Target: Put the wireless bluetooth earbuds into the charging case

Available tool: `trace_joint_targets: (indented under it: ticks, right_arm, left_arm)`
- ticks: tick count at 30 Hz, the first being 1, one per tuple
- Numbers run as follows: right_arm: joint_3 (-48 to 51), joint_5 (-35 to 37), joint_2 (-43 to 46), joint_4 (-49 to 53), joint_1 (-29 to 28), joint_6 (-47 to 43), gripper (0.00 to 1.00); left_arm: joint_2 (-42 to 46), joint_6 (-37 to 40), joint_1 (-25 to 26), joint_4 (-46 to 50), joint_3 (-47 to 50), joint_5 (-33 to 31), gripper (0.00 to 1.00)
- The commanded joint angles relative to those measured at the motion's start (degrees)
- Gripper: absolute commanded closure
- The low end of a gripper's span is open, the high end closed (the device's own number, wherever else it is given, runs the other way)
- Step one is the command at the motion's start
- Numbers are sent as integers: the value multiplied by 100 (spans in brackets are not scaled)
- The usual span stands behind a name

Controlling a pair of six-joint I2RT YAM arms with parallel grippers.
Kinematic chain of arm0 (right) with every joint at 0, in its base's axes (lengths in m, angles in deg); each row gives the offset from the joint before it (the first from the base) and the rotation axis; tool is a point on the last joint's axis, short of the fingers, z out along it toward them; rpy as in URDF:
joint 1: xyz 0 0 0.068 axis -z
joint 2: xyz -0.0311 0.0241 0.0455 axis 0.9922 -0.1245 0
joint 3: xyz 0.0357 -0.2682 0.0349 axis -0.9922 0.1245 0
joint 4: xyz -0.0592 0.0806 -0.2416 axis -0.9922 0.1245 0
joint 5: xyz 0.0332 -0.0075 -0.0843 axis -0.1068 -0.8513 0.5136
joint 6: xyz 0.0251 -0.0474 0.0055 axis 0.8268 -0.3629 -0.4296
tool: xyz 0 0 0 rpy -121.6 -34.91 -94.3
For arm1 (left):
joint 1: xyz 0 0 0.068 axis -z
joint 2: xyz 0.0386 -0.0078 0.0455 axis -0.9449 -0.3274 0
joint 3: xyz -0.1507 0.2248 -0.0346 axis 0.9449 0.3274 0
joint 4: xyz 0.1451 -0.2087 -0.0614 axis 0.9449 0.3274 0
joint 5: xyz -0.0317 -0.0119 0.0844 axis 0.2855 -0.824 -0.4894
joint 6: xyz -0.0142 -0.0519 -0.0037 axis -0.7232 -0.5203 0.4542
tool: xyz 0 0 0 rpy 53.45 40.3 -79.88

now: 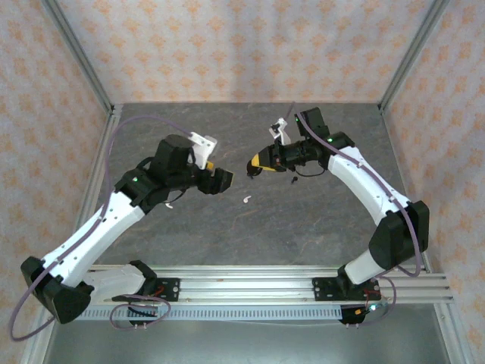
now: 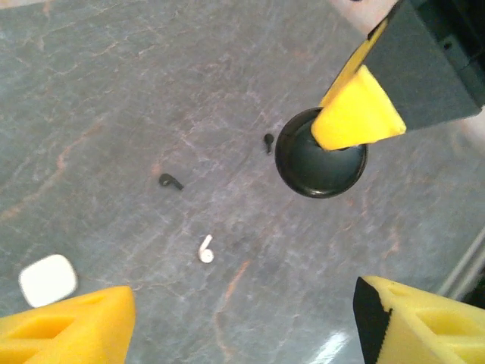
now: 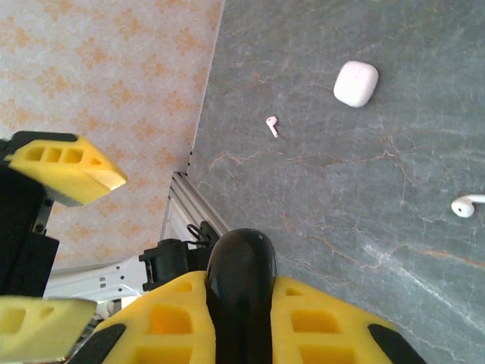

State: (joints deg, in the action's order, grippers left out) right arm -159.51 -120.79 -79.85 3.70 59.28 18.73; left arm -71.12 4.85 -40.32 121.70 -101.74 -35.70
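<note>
Hovering wide and empty, the left gripper [image 2: 242, 322] faces the black case [image 2: 320, 155] pinched by the right gripper [image 3: 239, 311] — next, I'd guess, taking hold of that case.

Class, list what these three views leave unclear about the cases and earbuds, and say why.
- Black case: open or closed unclear; right wrist view, the right gripper covers its lower part.
- White earbud: cut off by the right edge, right wrist view.
- Black earbud: shape blurred and tiny, left wrist view.
</note>
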Motion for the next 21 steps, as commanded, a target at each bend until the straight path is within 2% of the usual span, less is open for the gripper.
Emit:
trace_joint_targets:
  ticks: [1, 6, 10, 14, 21]
  right_arm:
    - [-312, -70, 173, 286, 13, -704, 100]
    - [-537, -506, 110, 243, 50, -859, 100]
    - [-606, -889, 119, -86, 55, -583, 100]
    - [-548, -1235, 165, -677, 59, -34, 100]
    - [-499, -1473, 286, -826, 56, 48, 100]
  left_arm:
    - [243, -803, -358, -426, 314, 1060, 25]
    - [321, -1290, -560, -1399, 502, 2252, 25]
    - [354, -1213, -583, -1779, 554, 2654, 26]
    - [140, -1697, -680, -2555, 713, 3218, 27]
    - [-490, -2156, -683, -3115, 415, 3825, 35]
